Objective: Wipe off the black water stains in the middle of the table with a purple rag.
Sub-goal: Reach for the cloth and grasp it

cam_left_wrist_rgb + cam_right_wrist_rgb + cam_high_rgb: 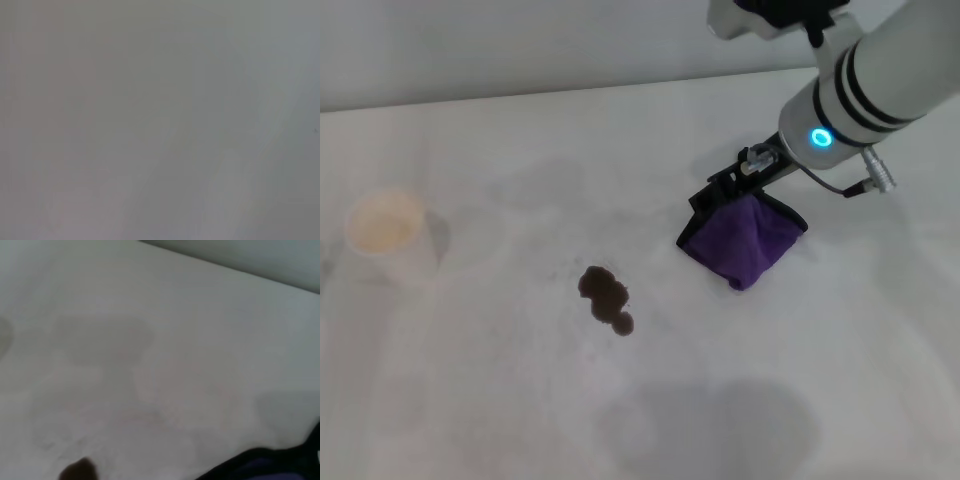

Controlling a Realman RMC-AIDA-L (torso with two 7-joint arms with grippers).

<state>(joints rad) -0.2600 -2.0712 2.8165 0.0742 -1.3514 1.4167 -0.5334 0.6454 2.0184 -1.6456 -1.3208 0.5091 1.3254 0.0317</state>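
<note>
White table (470,400) spreads bare in front, the stain in its middle. Right gripper (740,185) reaches down from the far right, pinching the purple rag (745,240), whose lower corner hangs near the surface. Black stain (607,297) sits well left of it. A thin hold could let the cloth bunch and smear the liquid toward the paper cup (388,232). Left arm is unseen.

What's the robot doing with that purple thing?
The robot's right gripper is holding the purple rag, which hangs bunched beneath it, low over the white table. The black water stains sit a little way to the robot's left of the rag and have not been wiped yet. A white paper cup stands far off on the left. The left arm is not in view.
</note>
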